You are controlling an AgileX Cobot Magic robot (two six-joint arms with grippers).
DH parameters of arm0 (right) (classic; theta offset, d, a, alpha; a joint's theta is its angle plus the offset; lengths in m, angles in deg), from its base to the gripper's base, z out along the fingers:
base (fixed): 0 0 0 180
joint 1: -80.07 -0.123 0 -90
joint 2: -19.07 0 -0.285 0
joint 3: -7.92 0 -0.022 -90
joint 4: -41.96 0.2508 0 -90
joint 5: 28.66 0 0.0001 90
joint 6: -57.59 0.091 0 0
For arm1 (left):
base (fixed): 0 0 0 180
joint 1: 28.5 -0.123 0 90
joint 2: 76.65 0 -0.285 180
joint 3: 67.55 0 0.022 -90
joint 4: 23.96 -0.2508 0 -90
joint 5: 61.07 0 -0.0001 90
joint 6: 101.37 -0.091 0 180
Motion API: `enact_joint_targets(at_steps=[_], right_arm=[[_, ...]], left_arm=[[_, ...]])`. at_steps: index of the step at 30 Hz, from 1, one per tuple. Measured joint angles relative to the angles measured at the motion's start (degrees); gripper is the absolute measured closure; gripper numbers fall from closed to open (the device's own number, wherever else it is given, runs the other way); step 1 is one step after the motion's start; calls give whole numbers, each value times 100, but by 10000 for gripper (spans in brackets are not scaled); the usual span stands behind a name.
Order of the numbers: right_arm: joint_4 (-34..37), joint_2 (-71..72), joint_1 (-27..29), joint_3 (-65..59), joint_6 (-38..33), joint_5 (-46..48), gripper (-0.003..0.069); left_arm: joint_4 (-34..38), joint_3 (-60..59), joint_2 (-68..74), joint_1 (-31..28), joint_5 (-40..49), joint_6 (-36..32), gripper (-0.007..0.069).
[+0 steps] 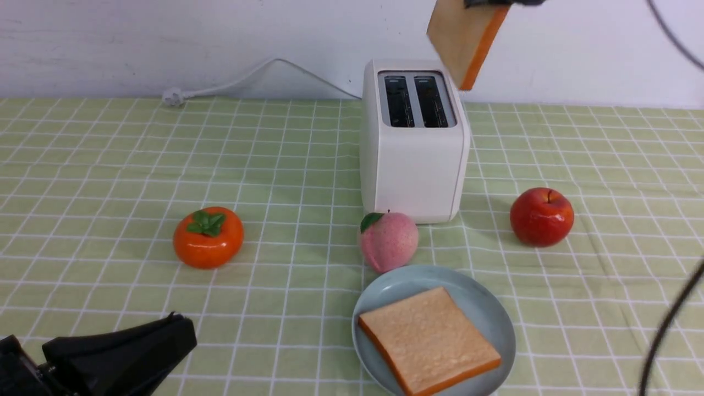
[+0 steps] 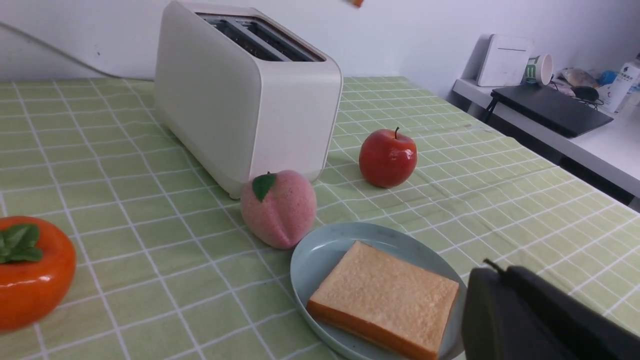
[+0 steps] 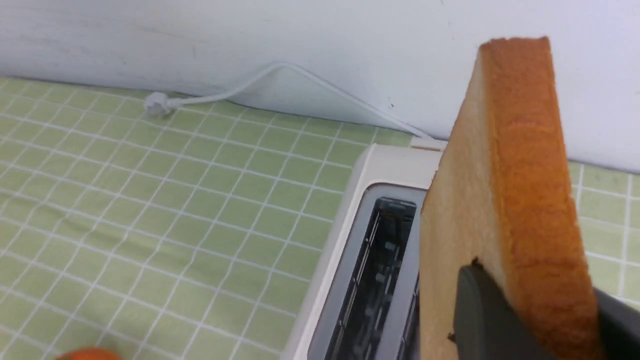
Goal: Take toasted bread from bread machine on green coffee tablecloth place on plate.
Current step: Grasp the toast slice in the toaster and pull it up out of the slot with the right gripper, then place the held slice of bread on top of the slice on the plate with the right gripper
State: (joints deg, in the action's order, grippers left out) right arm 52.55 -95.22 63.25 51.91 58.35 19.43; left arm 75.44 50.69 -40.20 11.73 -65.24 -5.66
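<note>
Nearest, left gripper (image 1: pixel 179 324) is seen shut and empty, front-left of the bread machine (image 1: pixel 412 148). One toasted bread slice (image 1: pixel 429 341) is laid flat on the plate (image 1: pixel 484 308) before the machine; the second slice (image 1: pixel 462 33) is clamped by the right gripper (image 3: pixel 545 320) above its right edge.

No writing can be read anywhere. On the white side desk (image 2: pixel 607 147), the white paper cup (image 2: pixel 540 67) carries a green print and the white plastic bottle (image 2: pixel 620 85) a dark label, both too small and blurred to make out
</note>
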Motion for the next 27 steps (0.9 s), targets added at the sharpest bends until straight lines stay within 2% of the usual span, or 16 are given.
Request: enact_joint_targets(at_steps=[2, 6, 7, 8, 10, 13, 14, 15, 16, 19, 23, 27], right_arm=[[-32, 498, 0, 10, -342, 974, 545], [-50, 958, 0, -265, -571, 1756, 545], [-50, 1281, 0, -733, -653, 1953, 545], [-50, 1320, 0, -801, -665, 1953, 545], [-20, 1859, 0, -1796, -687, 1825, 545], [338, 2486, 0, -3216, -687, 1199, 545], [649, 2686, 0, -3783, -687, 898, 545], [697, 2686, 0, -3870, -687, 851, 545], [979, 2766, 0, -4281, -751, 629, 545], [2230, 2723, 0, -5328, -1585, 187, 545], [4095, 2385, 0, -5960, -3137, 25, 545], [4991, 1938, 0, -6091, -3815, -114, 545]], left_arm=[[0, 0, 0, 0, 0, 0, 638], [0, 0, 0, 0, 0, 0, 638], [0, 0, 0, 0, 0, 0, 638], [0, 0, 0, 0, 0, 0, 638], [0, 0, 0, 0, 0, 0, 638], [0, 0, 0, 0, 18, 0, 638], [0, 0, 0, 0, 34, 0, 638], [0, 0, 0, 0, 42, 0, 638], [0, 0, 0, 0, 47, 0, 638], [0, 0, 0, 0, 61, 0, 638], [0, 0, 0, 0, 63, 0, 638], [0, 0, 0, 0, 71, 0, 638]])
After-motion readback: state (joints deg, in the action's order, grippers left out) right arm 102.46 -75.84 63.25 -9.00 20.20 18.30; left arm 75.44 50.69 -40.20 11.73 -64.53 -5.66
